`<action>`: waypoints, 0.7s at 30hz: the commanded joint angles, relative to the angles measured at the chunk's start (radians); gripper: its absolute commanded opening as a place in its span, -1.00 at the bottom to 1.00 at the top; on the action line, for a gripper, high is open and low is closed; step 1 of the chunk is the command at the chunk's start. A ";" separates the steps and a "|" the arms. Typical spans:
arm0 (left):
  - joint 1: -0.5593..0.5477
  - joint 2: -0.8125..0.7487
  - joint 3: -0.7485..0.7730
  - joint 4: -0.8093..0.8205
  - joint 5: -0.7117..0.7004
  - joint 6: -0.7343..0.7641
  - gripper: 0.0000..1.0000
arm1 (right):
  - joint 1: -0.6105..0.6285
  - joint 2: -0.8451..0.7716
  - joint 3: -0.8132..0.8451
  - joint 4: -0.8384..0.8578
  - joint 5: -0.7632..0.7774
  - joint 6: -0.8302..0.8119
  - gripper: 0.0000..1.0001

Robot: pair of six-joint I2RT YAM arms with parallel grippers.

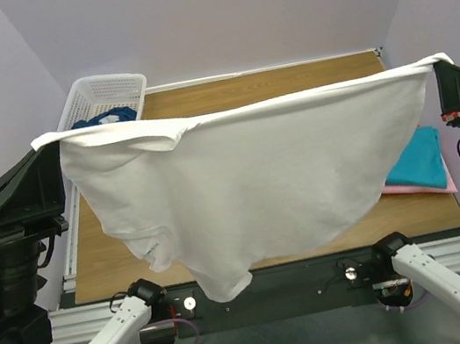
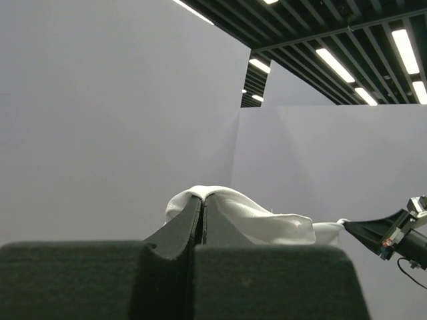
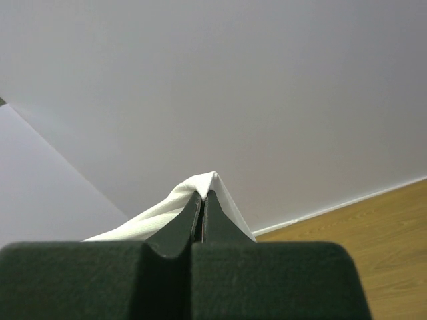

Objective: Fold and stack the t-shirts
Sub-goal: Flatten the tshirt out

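White t-shirt (image 1: 257, 176) hung stretched in mid-air over the table (image 1: 285, 82), its upper corners pinched in the clenched left gripper (image 2: 202, 200) and right gripper (image 3: 202, 195). Spreading step, seemingly; next, laying it flat beside the folded teal t-shirt (image 1: 419, 158), right.
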 commanded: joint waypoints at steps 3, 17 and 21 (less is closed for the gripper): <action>0.005 0.072 -0.114 0.009 -0.315 0.051 -1.00 | -0.005 0.060 -0.109 -0.044 0.140 -0.025 -0.99; 0.224 0.718 -0.494 0.272 -0.318 0.051 -1.00 | -0.066 0.638 -0.376 0.054 0.294 0.029 -0.99; 0.278 0.923 -0.475 0.391 -0.202 0.057 -1.00 | -0.141 0.894 -0.361 0.136 0.216 0.013 -0.99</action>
